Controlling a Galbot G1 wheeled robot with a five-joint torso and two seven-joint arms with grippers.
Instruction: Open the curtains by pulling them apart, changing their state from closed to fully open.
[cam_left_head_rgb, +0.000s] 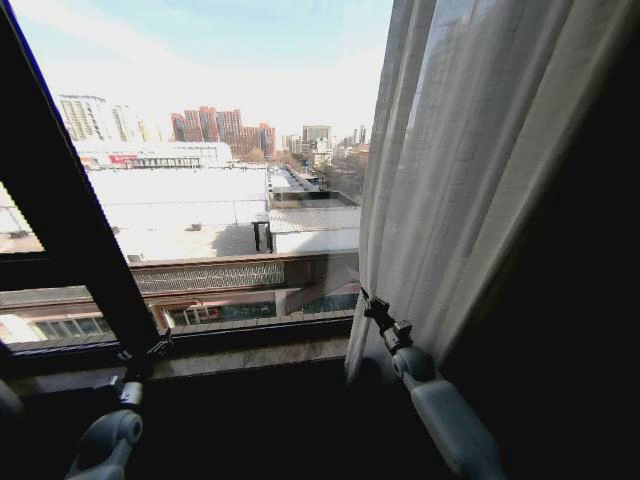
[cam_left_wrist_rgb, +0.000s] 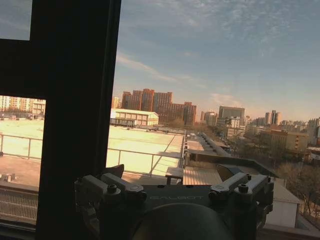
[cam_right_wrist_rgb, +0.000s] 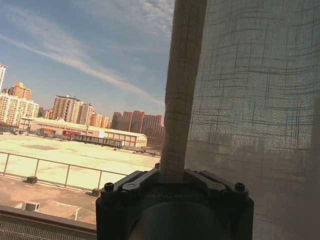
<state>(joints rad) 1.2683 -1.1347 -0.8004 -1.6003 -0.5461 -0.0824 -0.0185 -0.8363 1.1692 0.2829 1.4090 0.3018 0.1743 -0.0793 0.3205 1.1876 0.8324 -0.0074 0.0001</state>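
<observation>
The sheer white pleated curtain (cam_left_head_rgb: 470, 170) hangs bunched at the right side of the window, with bare glass to its left. My right gripper (cam_left_head_rgb: 370, 303) is at the curtain's left edge, low down near the sill. In the right wrist view the curtain's folded hem (cam_right_wrist_rgb: 182, 90) runs down between the fingers of the right gripper (cam_right_wrist_rgb: 172, 175), which is shut on it. My left gripper (cam_left_head_rgb: 145, 358) sits low at the left by the dark window post. In the left wrist view the left gripper (cam_left_wrist_rgb: 175, 192) is open with nothing between its fingers.
A thick dark window post (cam_left_head_rgb: 70, 210) slants across the left, close to the left gripper, and is also seen up close (cam_left_wrist_rgb: 75, 125). The stone sill (cam_left_head_rgb: 250, 355) runs below the glass. A dark heavy drape (cam_left_head_rgb: 590, 300) hangs right of the sheer panel.
</observation>
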